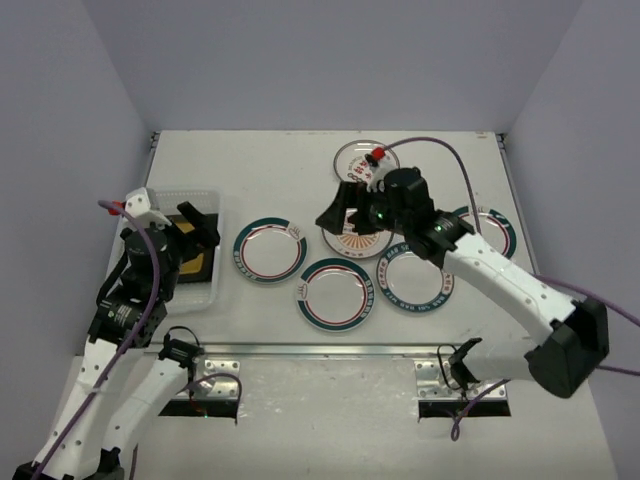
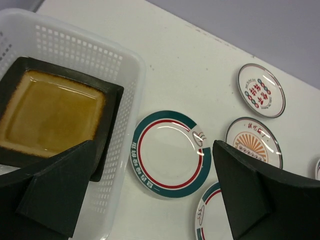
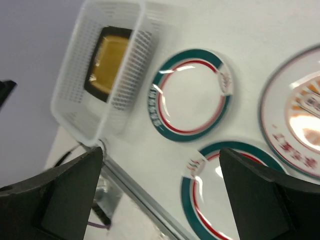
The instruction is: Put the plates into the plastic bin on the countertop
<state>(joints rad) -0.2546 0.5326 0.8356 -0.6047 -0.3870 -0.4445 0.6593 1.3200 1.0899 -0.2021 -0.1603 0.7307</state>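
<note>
**Plate loading: one square plate in the bin, round plates still out**

**Top view.** The plastic bin (image 1: pixel 217 280) sits at the left of the countertop (image 1: pixel 260 170) and holds the amber square plate (image 1: pixel 195 262). The left gripper (image 1: pixel 197 225) hangs over the bin, spread and empty. The right gripper (image 1: pixel 340 208) hangs above the sunburst plate (image 1: pixel 352 243), also spread and empty. Six round plates lie flat, the central ones crowded close together.

**Left wrist.** The fingers (image 2: pixel 55 195) are wide apart. The amber plate lies level inside the bin. The nearest banded plate (image 2: pixel 170 152) is just beside the bin wall.

**Right wrist.** The view is blurred. The fingers (image 3: pixel 270 200) are spread, with banded plates below and between them.

**Handling note (judgement).** A flat plate offers only its rim to grip.
- Come in low at a free edge, away from neighbouring plates.
- Pinch across the lip and lift level, since the glaze looks slippery.
- Lower it centred onto the amber plate, because the bin leaves little margin.
</note>
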